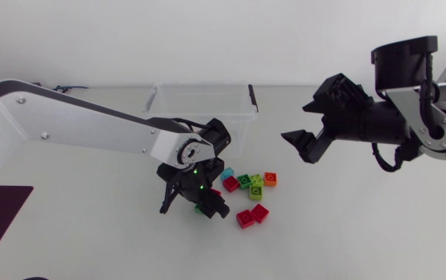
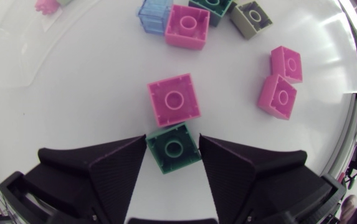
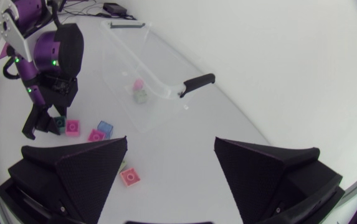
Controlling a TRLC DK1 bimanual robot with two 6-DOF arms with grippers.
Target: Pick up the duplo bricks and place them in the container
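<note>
**Green brick between open jaws; the pinch comes next**

The clear plastic container (image 1: 203, 105) stands well beyond my left gripper (image 2: 173, 144). My right gripper (image 3: 171, 142) hangs aside, spread wide and empty. My left jaws stand open around the small dark-green square duplo brick (image 2: 174, 150), which sits on the table. Next, I judge, closing the jaws, then a straight lift that clears the pink square brick (image 2: 174, 99) just ahead of my fingertips.
</note>
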